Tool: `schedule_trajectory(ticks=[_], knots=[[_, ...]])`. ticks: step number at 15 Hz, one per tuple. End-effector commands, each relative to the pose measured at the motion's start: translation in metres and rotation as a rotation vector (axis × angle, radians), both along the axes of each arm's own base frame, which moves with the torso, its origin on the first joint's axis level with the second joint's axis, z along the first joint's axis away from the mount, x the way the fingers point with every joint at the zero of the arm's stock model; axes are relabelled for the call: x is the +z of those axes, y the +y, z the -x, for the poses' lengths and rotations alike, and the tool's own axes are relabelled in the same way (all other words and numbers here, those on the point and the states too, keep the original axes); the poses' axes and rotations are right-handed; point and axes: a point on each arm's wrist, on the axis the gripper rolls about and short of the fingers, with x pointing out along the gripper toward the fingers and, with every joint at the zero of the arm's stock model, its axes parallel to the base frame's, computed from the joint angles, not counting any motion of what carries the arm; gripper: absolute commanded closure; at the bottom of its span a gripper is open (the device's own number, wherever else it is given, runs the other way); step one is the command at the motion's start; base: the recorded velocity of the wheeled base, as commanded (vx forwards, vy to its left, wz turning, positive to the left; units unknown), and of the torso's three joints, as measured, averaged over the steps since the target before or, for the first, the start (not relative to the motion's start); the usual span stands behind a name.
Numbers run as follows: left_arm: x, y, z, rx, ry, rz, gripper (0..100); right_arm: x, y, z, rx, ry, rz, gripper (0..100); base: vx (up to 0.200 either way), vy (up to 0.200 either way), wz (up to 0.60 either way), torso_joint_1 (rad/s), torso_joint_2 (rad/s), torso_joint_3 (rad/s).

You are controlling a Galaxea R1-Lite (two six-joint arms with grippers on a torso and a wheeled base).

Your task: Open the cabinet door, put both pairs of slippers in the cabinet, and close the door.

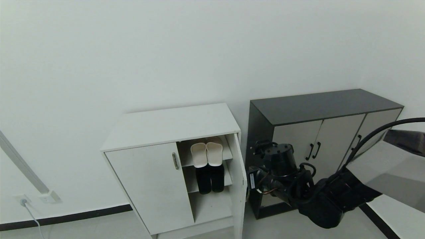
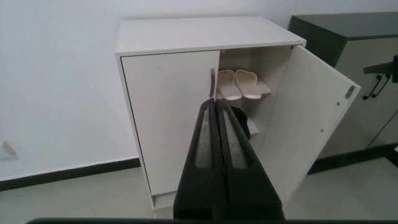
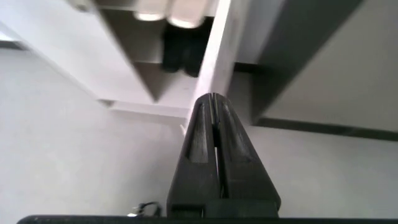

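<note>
Cabinet door (image 1: pixel 238 179) open on my feed; cream slippers (image 1: pixel 206 154) on the upper shelf of the cabinet (image 1: pixel 172 126), black slippers (image 1: pixel 210 179) one shelf down. Both clamped closed, empty: right tool (image 3: pixel 214 99) just by the door's edge, left tool (image 2: pixel 214 106) facing the cabinet front.

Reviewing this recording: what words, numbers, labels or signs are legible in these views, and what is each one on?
No text can be read in any view.
The white cabinet, cream slippers, black slippers and dark cabinet show no print.
The pale sticker on the right arm is too small to read.
</note>
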Motion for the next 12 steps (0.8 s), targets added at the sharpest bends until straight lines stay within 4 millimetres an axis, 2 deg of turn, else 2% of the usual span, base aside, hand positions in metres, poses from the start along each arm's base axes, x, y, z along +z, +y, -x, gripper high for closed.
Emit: schedule_trajectory(ticks=[1, 6, 12], knots=[[0.0, 0.0, 0.0, 0.001, 0.001, 0.0, 100, 0.013, -0.005, 0.016, 0.06, -0.017, -0.014, 100, 0.0, 0.0, 0.0, 0.0, 0.0, 0.0], [0.0, 0.0, 0.0, 0.001, 0.003, 0.0, 100, 0.016, -0.008, 0.024, 0.098, -0.026, -0.001, 100, 0.0, 0.0, 0.0, 0.0, 0.0, 0.0], [0.0, 0.0, 0.0, 0.001, 0.001, 0.0, 100, 0.013, -0.011, 0.03, 0.151, 0.003, -0.008, 100, 0.0, 0.0, 0.6, -0.001, 0.0, 0.001]])
